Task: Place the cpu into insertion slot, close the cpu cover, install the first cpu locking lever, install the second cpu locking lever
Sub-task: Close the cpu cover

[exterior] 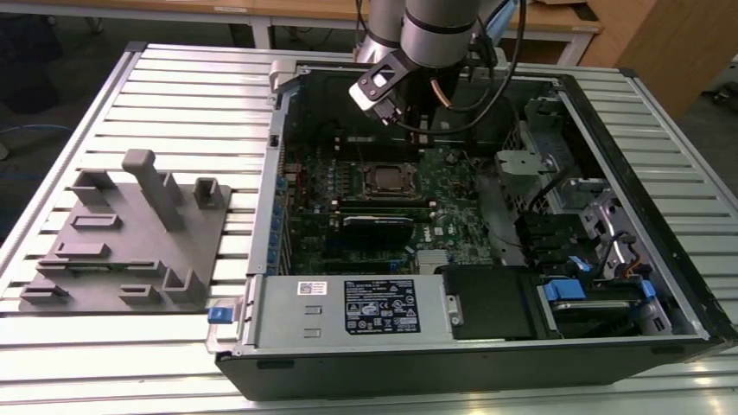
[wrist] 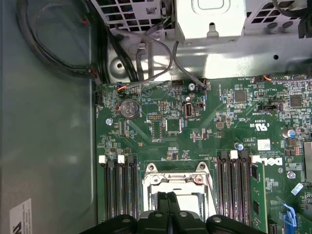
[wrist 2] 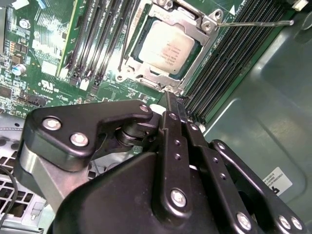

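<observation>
The black, link-armed claw has its two fingers pressed together with nothing between them. It hangs over the open black desktop computer case, which lies on the ribbed, silvery metal tabletop.

Straight under and just ahead of the claw's tips lies the cpu, a small flat square chip with a silvery-grey metal top. It is seated flat in the insertion slot, the square dark-framed socket on the green motherboard. The cpu cover, a thin square frame of silvery metal with a large cut-out, lies down around the chip, whose top shows through the opening. Whether the tips touch the cover cannot be told.

In the second wrist view one thin wire locking lever reaches out from a corner of the socket across the long black memory slots. A second thin wire lever runs along the socket's opposite side. Whether either is hooked down cannot be told.

Further out from the claw on the board sits a round silver coin battery. Well apart from the claw, outside the case towards the exterior view's left, a grey moulded fixture plate with upright posts rests on the tabletop.
</observation>
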`<state>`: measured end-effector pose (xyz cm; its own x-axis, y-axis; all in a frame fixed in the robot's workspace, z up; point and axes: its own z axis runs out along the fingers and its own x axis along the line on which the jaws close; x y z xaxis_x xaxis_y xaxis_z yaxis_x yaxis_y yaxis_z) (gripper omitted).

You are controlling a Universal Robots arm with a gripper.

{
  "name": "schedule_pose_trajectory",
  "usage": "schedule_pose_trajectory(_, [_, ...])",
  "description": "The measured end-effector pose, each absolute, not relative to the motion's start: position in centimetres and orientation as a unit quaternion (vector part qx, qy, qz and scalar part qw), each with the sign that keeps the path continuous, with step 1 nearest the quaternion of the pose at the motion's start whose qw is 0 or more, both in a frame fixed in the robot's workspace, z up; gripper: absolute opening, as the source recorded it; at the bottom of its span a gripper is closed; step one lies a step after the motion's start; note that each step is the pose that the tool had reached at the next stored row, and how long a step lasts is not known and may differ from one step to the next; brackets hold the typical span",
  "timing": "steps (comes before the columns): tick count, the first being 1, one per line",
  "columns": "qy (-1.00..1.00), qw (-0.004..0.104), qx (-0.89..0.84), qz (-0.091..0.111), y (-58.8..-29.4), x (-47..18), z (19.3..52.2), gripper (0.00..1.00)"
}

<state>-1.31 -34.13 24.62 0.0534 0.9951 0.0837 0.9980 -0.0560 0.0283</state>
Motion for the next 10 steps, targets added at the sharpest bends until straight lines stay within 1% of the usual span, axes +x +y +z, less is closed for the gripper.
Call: schedule_pose_trajectory(10, [-0.687, 0.018, -0.725, -0.041, -34.13, -2.08, 24.56, 0.10])
